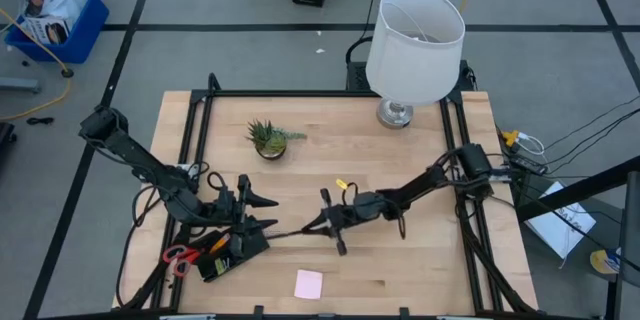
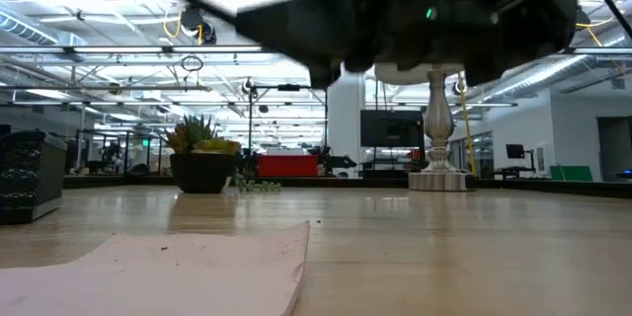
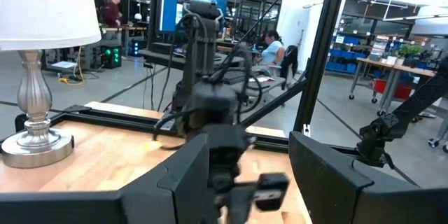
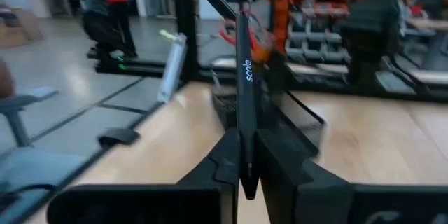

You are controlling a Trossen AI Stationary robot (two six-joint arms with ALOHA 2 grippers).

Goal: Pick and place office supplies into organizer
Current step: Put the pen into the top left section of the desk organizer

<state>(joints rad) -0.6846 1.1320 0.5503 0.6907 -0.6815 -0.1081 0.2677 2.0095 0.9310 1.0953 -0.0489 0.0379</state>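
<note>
Black pen (image 4: pixel 244 105) is what we have in hand: the right claw (image 4: pixel 241 171) is pinched narrow on it, the pen standing up between the fingers in the right wrist view with white lettering on the barrel. In the high view the right claw (image 1: pixel 322 222) sits mid-desk, with the pen's thin line running from it toward the organizer (image 1: pixel 228 252) at the desk's (image 1: pixel 420 260) near-left corner. The left claw (image 1: pixel 250 212) hovers well above the organizer, jaws standing wide with nothing between them, and in the left wrist view it faces the right arm.

Organizer already has orange pencils in it; red-handled scissors (image 1: pixel 178 257) stand in it at the left end. Pink sticky-note pad (image 1: pixel 308 283) is still out on the desk, near the front edge, and a small yellow tag hangs on the right arm's cable. The plant (image 1: pixel 268 140) and the lamp (image 1: pixel 412 40) are well apart from the action.

Risks as we judge them: the grip is near one end of the pen, so it could swivel or slip on the way. The two claws are close, so they could collide over the organizer. A long pen may catch the tray wall and tip out.
</note>
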